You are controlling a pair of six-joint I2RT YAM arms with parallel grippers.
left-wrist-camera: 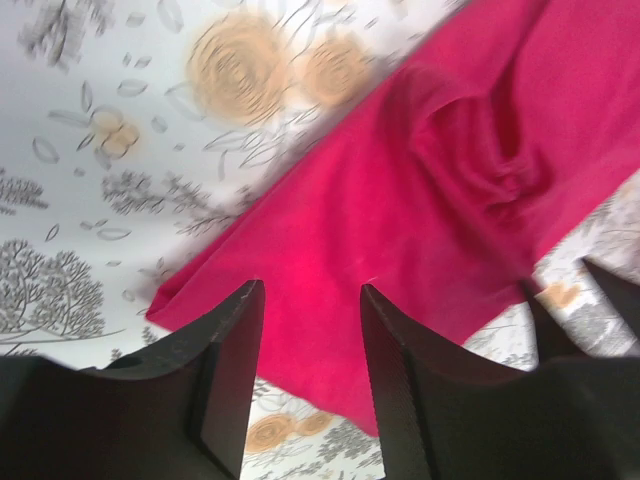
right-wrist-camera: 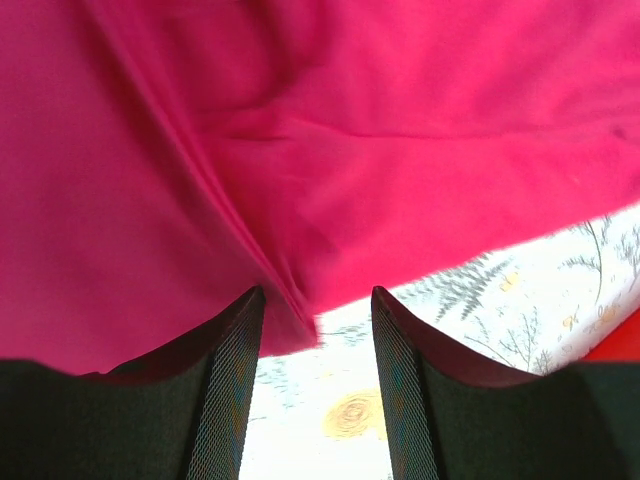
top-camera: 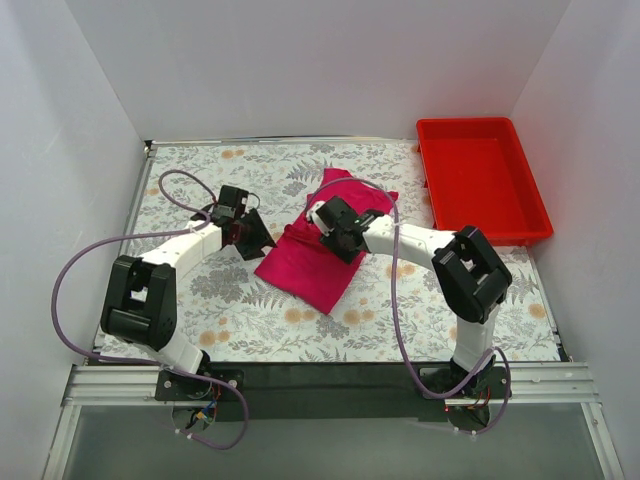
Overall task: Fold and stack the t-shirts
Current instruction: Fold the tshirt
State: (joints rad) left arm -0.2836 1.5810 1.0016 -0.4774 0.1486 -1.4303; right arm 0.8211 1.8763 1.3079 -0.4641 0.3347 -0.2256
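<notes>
A magenta-pink t-shirt (top-camera: 318, 262) lies folded into a long slanted band on the floral tablecloth, mid-table. My left gripper (top-camera: 255, 236) hovers at the shirt's left edge. In the left wrist view its fingers (left-wrist-camera: 235, 340) stand apart, with the t-shirt (left-wrist-camera: 420, 190) lying flat below and beyond them and nothing between them. My right gripper (top-camera: 340, 240) is over the shirt's upper middle. In the right wrist view the right gripper (right-wrist-camera: 317, 296) is open above the t-shirt (right-wrist-camera: 300, 140), and a creased fold edge ends just by the left fingertip.
A rigid red plastic bin (top-camera: 480, 180) stands at the back right with nothing in it, close to the right arm's elbow. White walls close the table in on the left, back and right. A red corner of the bin (right-wrist-camera: 620, 345) shows in the right wrist view.
</notes>
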